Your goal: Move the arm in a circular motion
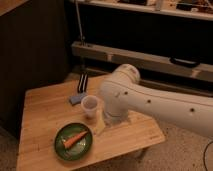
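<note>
The arm (150, 102) is a thick glossy white tube with small dark screw holes. It reaches in from the right edge and ends in a bulbous joint over the middle of the wooden table (45, 107). Below that joint the pale gripper (99, 128) hangs well above the tabletop, between the white cup (90, 106) and the green plate (74, 141). The arm's bulk hides most of the gripper.
The green plate holds an orange carrot (74, 139). A blue sponge (77, 98) and a dark upright object (82, 82) sit at the table's far edge. Dark shelving with a metal rail (150, 57) runs behind. Speckled floor shows at the right.
</note>
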Robot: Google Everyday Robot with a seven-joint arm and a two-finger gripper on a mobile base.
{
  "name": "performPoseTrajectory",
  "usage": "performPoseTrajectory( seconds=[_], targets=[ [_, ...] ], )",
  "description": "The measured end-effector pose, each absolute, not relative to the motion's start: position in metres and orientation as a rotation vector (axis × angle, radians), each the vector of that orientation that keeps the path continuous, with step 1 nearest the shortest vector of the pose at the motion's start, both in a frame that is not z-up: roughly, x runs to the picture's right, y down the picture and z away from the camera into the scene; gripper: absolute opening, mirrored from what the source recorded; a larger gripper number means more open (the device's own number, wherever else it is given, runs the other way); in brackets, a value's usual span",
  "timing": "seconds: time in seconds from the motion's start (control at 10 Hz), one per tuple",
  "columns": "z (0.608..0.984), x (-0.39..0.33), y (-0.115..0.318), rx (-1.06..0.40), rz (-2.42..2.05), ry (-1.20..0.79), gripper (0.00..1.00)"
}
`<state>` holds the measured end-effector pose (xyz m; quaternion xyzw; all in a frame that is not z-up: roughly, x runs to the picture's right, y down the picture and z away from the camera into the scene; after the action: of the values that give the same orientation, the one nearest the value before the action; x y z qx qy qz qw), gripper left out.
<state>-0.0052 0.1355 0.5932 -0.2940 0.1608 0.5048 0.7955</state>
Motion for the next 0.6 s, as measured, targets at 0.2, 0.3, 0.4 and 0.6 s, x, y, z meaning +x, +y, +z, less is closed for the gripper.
performPoseTrajectory(
  seconds=[0.2,0.3,0.4,0.6],
  targets=[
    [0.602,-0.052,0.115,-0.631,1.038,0.313,0.80],
    [0.609,-0.073,0.101,-0.627,1.021,0.296,0.80],
    [0.618,-0.092,0.086,-0.627,1.011,0.280,0.80],
    [0.641,-0.128,0.051,-0.628,0.982,0.252,0.80]
  ],
)
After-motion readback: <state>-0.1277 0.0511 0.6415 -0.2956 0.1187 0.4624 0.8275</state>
